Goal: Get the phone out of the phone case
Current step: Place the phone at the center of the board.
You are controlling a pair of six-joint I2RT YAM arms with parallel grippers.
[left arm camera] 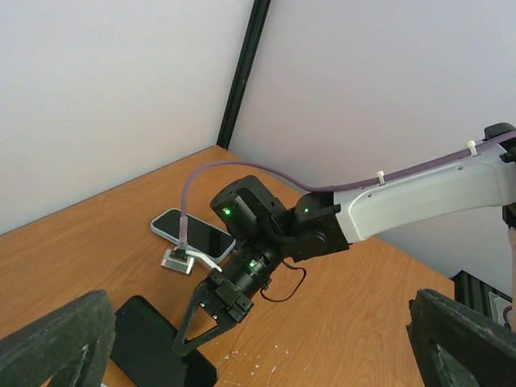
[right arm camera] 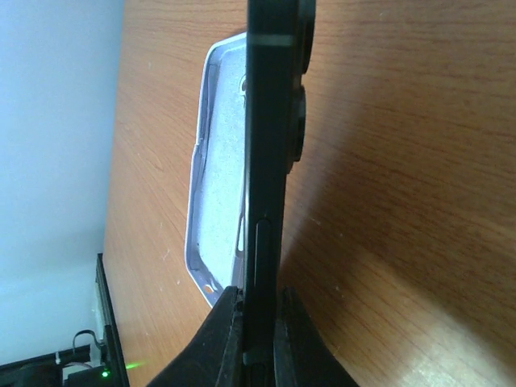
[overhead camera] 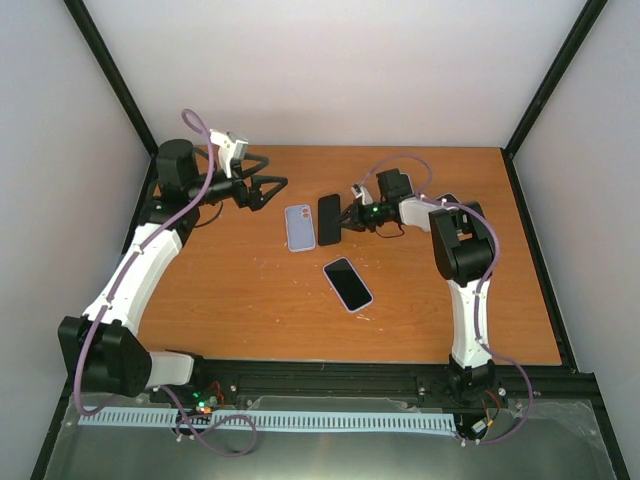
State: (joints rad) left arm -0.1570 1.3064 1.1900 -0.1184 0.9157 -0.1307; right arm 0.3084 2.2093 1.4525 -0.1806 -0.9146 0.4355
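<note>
Wooden table (overhead camera: 250, 320) bears the empty case (overhead camera: 299, 227); right claw (overhead camera: 344, 218) pinches the phone (overhead camera: 328, 220) (left claw (overhead camera: 268, 183) gaping).

The table (overhead camera: 250, 300) is orange-brown wood grain, smooth with a faint sheen, and the walls (overhead camera: 330, 70) are matt white. The black phone (right arm camera: 266, 161) has a dark satin edge, the empty phone case (right arm camera: 218, 185) is pale matt plastic, finely grained inside, and the second phone (overhead camera: 347, 284) shows a glossy dark screen. The arm shells (overhead camera: 140, 265) are smooth white plastic, the cable (left arm camera: 419, 169) is lilac and rubbery, and the pads (left arm camera: 56, 343) of the left gripper (left arm camera: 258, 343) look like coarse dark foam.
</note>
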